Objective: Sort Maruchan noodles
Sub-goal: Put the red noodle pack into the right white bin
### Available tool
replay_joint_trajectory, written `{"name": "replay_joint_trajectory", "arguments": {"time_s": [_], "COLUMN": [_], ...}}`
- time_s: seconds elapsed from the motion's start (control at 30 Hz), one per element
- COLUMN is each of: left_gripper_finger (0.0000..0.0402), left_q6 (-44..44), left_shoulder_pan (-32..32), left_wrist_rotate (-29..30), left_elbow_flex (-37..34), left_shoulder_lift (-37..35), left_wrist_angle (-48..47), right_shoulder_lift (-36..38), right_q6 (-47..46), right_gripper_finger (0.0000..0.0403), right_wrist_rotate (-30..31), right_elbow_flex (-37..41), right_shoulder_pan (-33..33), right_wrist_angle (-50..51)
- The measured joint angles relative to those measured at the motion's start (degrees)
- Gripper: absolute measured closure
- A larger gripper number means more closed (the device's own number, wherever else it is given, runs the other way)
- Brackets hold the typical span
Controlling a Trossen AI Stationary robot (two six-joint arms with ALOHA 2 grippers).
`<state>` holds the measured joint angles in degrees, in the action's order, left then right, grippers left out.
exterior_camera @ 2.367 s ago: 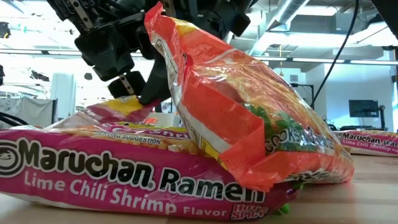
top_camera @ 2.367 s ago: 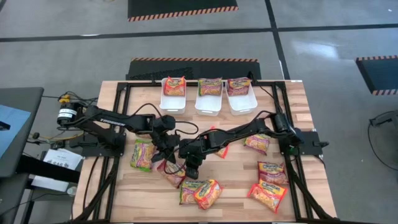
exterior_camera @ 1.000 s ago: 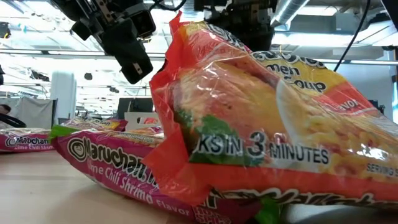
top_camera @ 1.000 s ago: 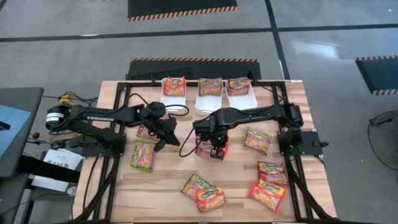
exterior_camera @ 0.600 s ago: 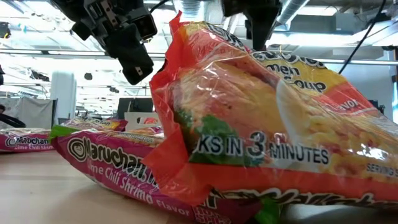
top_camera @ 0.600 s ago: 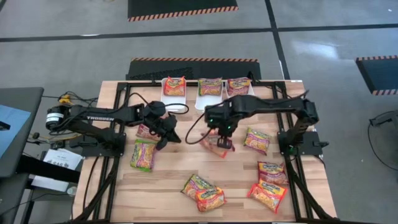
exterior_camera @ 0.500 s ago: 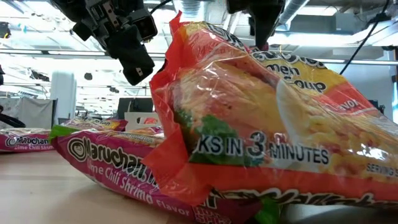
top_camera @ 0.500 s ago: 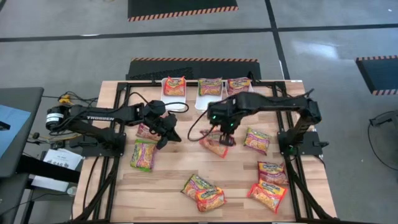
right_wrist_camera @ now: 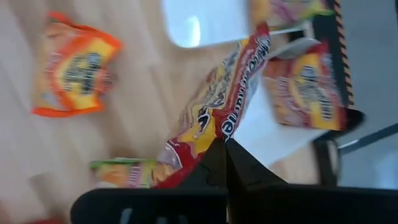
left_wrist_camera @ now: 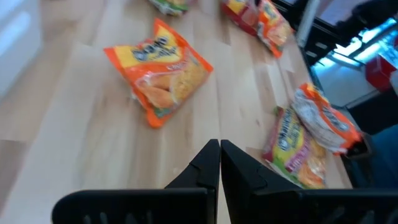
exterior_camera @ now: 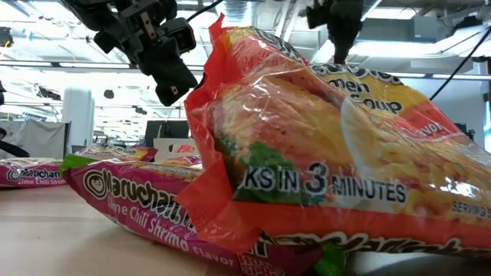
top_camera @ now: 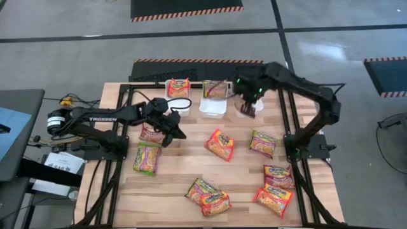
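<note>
My right gripper is shut on a red-and-yellow Maruchan packet above the right one of three white bins at the table's far edge. An orange packet lies flat at the table's middle; it also shows in the left wrist view. My left gripper is shut and empty, above the table just right of a pink packet. Several more packets lie on the near and right parts of the table. My right gripper pinches the red packet by one long edge between its two fingers. The fingers come from above. The packet hangs below them, edge-on and clear of the table, over the right bin's rim.
The left bin holds an orange packet and the middle bin a packet too. Loose packets lie at left, near middle and right. In the low view an orange packet fills the foreground.
My right gripper has risen from the table's middle and gone toward the far edge and the right bin, carrying the red packet lifted clear. The orange packet that lay beside it has stayed on the table.
</note>
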<state>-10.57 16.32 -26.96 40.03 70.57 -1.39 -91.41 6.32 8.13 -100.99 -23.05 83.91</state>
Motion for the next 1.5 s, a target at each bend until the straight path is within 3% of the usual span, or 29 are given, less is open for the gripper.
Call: {"name": "replay_joint_trajectory", "arguments": {"time_s": [0.27, 0.4, 0.8, 1.03, 1.5], "left_gripper_finger": [0.0401, 0.0401, 0.0402, 0.0401, 0.0401], "left_q6": [-1.3, -2.0, -2.9, -5.1, -4.9], "left_shoulder_pan": [3.1, 4.8, 8.7, 9.8, 13.2], "left_wrist_rotate": [2.3, 3.8, 7.2, 9.6, 12.4], "left_elbow_flex": [0.0, 0.0, 0.0, 0.0, 0.0], "left_shoulder_lift": [0.0, 0.0, 0.0, 0.0, 0.0], "left_wrist_angle": [2.6, 2.6, 2.6, 2.6, 2.4], "right_shoulder_lift": [-0.7, -2.8, -12.7, -15.8, -19.4], "right_q6": [14.6, 20.1, 28.8, 28.4, 20.6], "right_gripper_finger": [0.0399, 0.0399, 0.0399, 0.0396, 0.0260], "right_wrist_rotate": [-0.4, -3.8, -5.2, -5.2, 1.4], "right_elbow_flex": [0.0, 0.0, 0.0, 0.0, 0.0], "right_shoulder_pan": [-13.7, -18.7, -23.3, -24.4, -23.2], "right_wrist_angle": [-1.8, -2.6, -5.7, -8.0, -7.4]}}
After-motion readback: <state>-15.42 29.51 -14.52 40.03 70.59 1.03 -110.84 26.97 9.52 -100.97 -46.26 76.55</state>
